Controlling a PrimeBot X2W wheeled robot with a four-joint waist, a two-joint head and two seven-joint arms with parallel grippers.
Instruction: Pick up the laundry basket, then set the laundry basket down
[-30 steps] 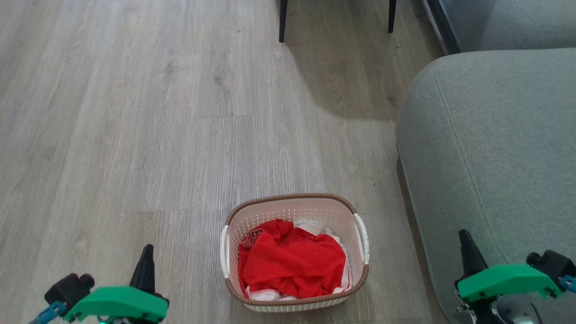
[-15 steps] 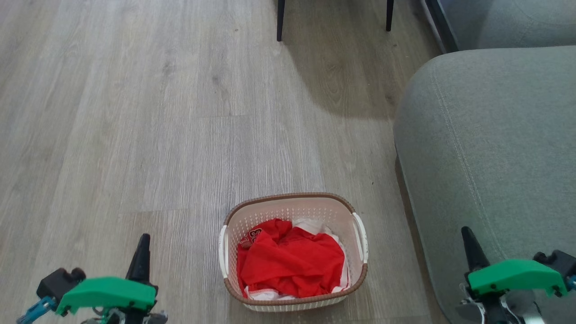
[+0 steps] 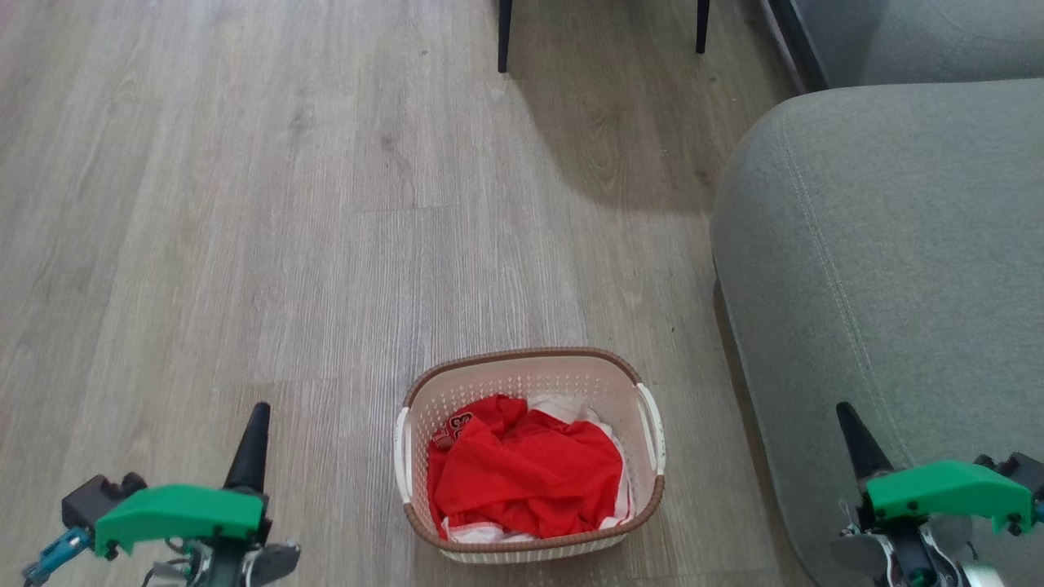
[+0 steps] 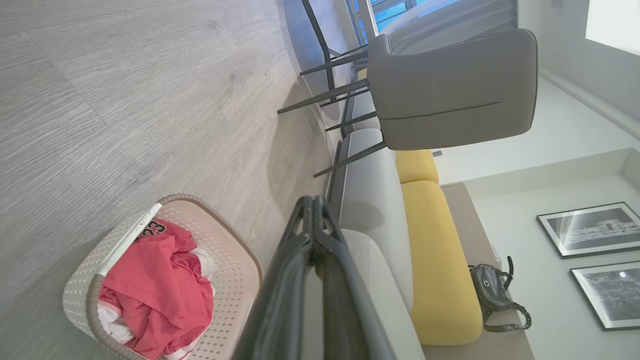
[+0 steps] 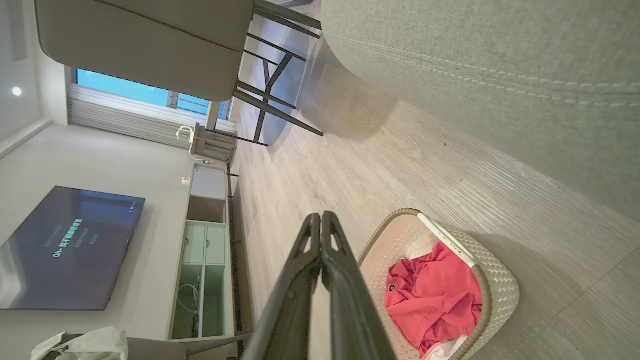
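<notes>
Low in the centre of my head view, the laundry basket point(image 3: 522, 381) sits upright on the grey wood floor point(image 3: 245, 204). It holds a crumpled red garment point(image 3: 530, 477) with some white cloth point(image 3: 563, 405) under it. Its brown rim point(image 3: 522, 355) faces up, and a white handle point(image 3: 400, 452) shows on each short side. To the right of it in the frame rises the grey sofa point(image 3: 897, 244), with a strip of bare floor between the two.

At the lower left corner my left gripper point(image 3: 256, 417) points up the frame, fingers pressed together on nothing, well apart from the basket's nearer handle. At the lower right my right gripper point(image 3: 848, 420) is likewise clenched and empty, its tip showing against the sofa's fabric.

From the left wrist camera the closed fingers rise from the bottom middle, and the basket lies at the lower left of that frame. From the right wrist camera the basket lies at the lower right, beside the closed fingers. Two dark chair legs point(image 3: 504, 37) stand at the top edge of the head view.
</notes>
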